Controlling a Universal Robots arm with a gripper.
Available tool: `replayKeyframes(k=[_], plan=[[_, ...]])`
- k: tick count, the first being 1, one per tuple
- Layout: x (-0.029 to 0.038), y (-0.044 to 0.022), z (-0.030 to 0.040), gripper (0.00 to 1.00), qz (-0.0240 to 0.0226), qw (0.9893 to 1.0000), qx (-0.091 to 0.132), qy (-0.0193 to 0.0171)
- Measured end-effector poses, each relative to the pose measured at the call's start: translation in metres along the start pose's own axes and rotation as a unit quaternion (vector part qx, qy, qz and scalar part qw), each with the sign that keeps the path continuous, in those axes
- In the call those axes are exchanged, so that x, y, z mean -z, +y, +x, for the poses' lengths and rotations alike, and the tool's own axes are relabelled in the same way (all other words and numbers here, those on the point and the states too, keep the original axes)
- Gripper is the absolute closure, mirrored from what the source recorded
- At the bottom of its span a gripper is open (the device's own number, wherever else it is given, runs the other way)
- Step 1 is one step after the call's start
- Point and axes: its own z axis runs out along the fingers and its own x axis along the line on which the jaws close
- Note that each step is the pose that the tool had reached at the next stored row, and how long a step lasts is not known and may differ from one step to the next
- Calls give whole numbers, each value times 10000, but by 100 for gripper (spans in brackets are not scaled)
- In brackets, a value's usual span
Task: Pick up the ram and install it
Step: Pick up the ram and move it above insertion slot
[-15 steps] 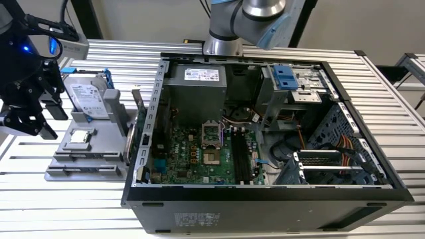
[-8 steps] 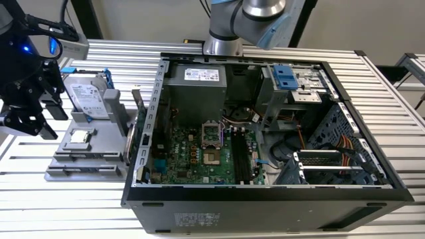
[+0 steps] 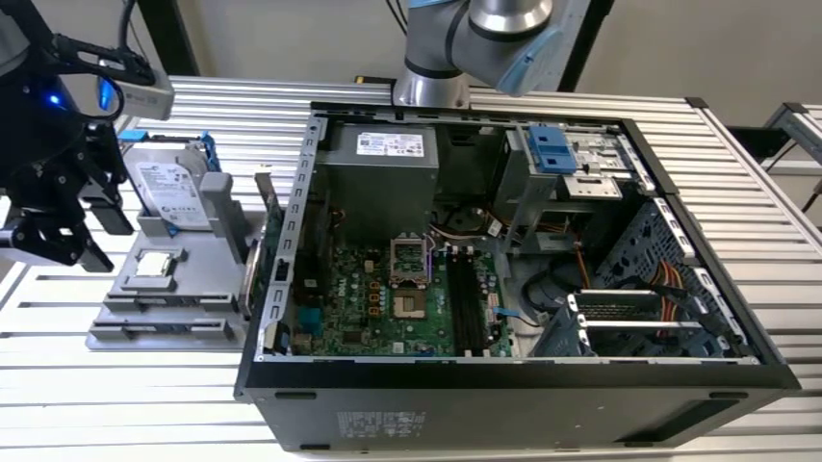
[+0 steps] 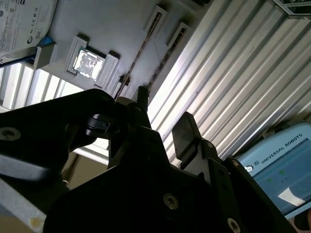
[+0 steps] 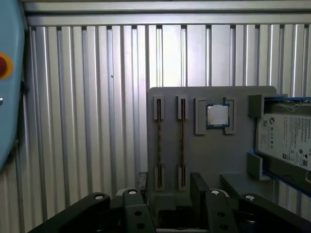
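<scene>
2 thin, brownish-green circuit-board ram sticks (image 5: 159, 143) sit edge-up in the flat grey plastic holder tray (image 5: 214, 155) beside the open black computer case (image 3: 514, 404). My black 2-finger gripper (image 5: 170, 182) hovers above them, spread wide and empty. I judge a skewed descent could jam a finger against a slot wall or tip a stick.

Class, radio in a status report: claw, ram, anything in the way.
Black claw open, hovering at grey holder tray. Two thin brownish ram sticks edge-up in its slots, ungrasped. Nothing seen between.

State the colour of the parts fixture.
Grey; the fixture shows best in the first wrist view.
</scene>
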Motion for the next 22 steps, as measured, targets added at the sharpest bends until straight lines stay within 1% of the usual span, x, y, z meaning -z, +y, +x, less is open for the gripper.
replayKeyframes(k=[16,22], plan=[[-90,0,-2,0,0,10000,-1,0],[-120,-9,-2,0,0,10000,-1,0]])
